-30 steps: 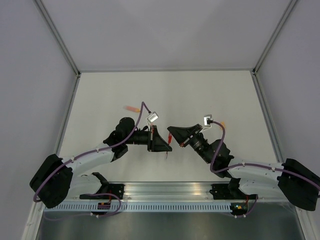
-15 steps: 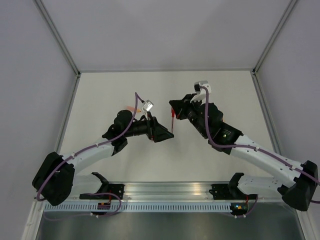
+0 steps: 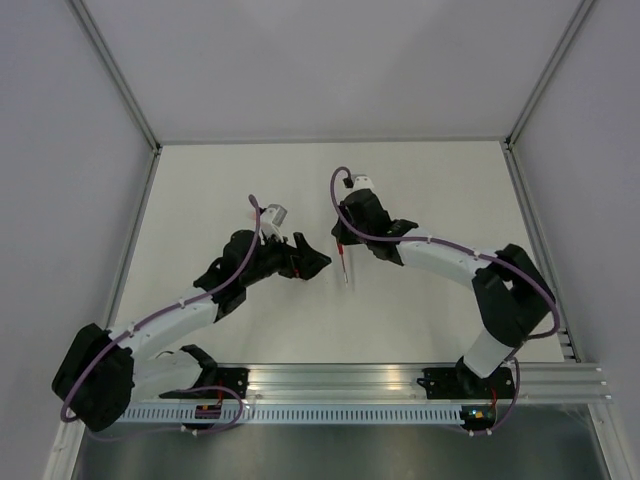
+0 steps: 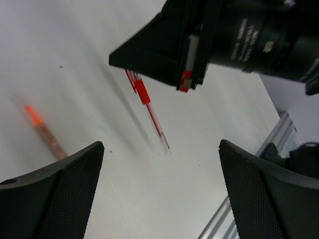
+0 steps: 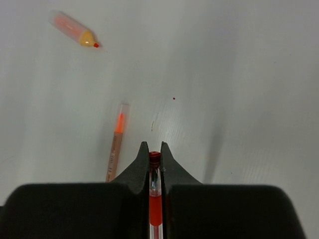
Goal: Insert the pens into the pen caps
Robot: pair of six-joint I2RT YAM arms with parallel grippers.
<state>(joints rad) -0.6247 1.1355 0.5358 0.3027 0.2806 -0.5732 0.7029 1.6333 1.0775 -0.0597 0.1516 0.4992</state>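
Note:
A red pen (image 5: 155,172) sits between the shut jaws of my right gripper (image 5: 155,147), its red end at the fingertips. From above, the right gripper (image 3: 341,240) hangs over the middle of the table and the red pen (image 3: 346,268) points toward the near edge. The left wrist view shows the same red pen (image 4: 148,105) clear of my left gripper (image 4: 159,194), which stands wide open with nothing in it. An orange-pink pen (image 5: 115,144) lies on the table; the left wrist view has this orange-pink pen (image 4: 46,133) at the left. A stubby orange pen cap (image 5: 75,29) lies farther off.
The white table (image 3: 430,190) is walled by grey panels with metal corner posts. A metal rail (image 3: 330,380) carrying both arm bases runs along the near edge. My left gripper (image 3: 312,260) sits just left of the right one.
My left gripper has opened wide and drawn back to the left. The right arm has swung toward the far side, keeping the red pen in its jaws.

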